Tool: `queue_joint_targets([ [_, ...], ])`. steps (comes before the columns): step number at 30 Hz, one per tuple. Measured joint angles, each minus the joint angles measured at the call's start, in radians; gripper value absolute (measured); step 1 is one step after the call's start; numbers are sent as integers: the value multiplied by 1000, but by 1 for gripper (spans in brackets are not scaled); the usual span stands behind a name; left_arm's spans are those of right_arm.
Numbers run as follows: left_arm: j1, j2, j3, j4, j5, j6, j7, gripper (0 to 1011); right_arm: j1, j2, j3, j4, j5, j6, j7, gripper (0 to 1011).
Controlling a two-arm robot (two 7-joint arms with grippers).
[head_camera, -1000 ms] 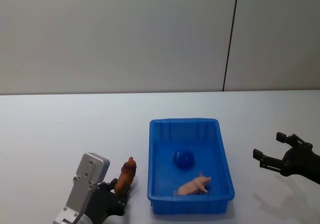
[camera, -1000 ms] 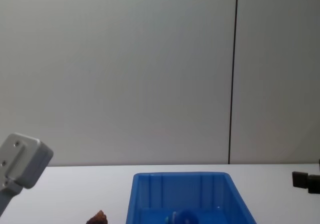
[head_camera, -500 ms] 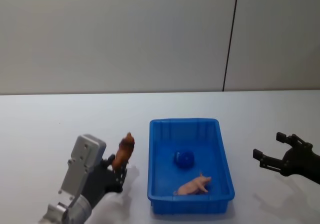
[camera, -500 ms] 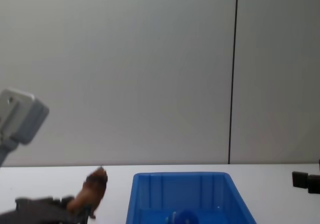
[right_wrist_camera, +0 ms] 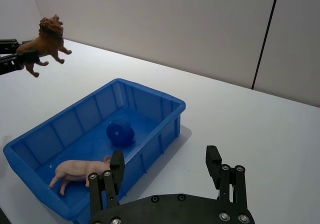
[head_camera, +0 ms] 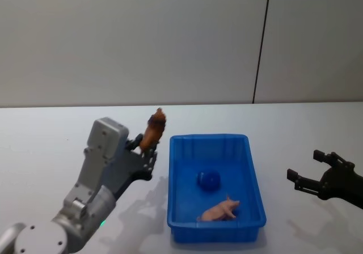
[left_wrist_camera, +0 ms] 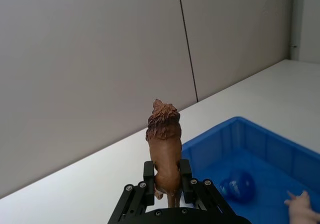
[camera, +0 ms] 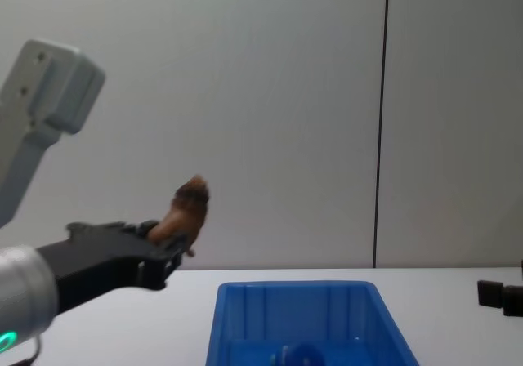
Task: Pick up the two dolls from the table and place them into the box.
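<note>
- The landmark is the bright blue rectangular plastic box (head_camera: 215,180) with ribbed inner walls, standing on the flat white table (head_camera: 68,135).
- The left gripper (head_camera: 148,147) is raised off the table just beside the box's left rim, near its far left corner, and its two black fingers are clamped on the small reddish-brown lumpy lion doll (head_camera: 154,128).
- In the left wrist view the lion doll (left_wrist_camera: 164,149) stands upright between the fingers (left_wrist_camera: 148,176), gripped low on its body and legs, with mane and head rising clear above the fingertips.
- Its long axis runs up out of the grip, so most of the doll sits beyond the fingers rather than between them.
- The relation that counts: the box's open well lies to the right of the held doll and lower. I judge the doll is not yet over the opening but outside the left rim, so the carry must cross that rim before letting go.
- The rounded blue object (head_camera: 207,179) already lies on the box floor near its middle, and a pale pink pig figure (head_camera: 219,210) lies near the box's front wall.
- The right gripper (head_camera: 309,172) waits with fingers spread and nothing between them, well apart from the box's right side; the left arm is plainly the nearer one.
</note>
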Motion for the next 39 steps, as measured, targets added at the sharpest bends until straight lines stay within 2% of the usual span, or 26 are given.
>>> queue_joint_targets([
  [12,-82,-94,31,84,35,-38,-74,305,0,0,0,0,0,0,0,1001],
  [19,-104,-128,46,124,45,-49,-97,321,0,0,0,0,0,0,0,1001],
  [27,-116,-154,60,156,54,-51,-111,573,0,0,0,0,0,0,0,1001],
  [28,-116,-154,60,156,54,-51,-111,573,0,0,0,0,0,0,0,1001],
  [33,-121,-163,62,167,58,-63,-116,792,0,0,0,0,0,0,0,1001],
  [34,-122,-164,62,168,58,-64,-117,792,0,0,0,0,0,0,0,1001],
  [39,-124,-168,63,173,60,-70,-118,931,0,0,0,0,0,0,0,1001],
])
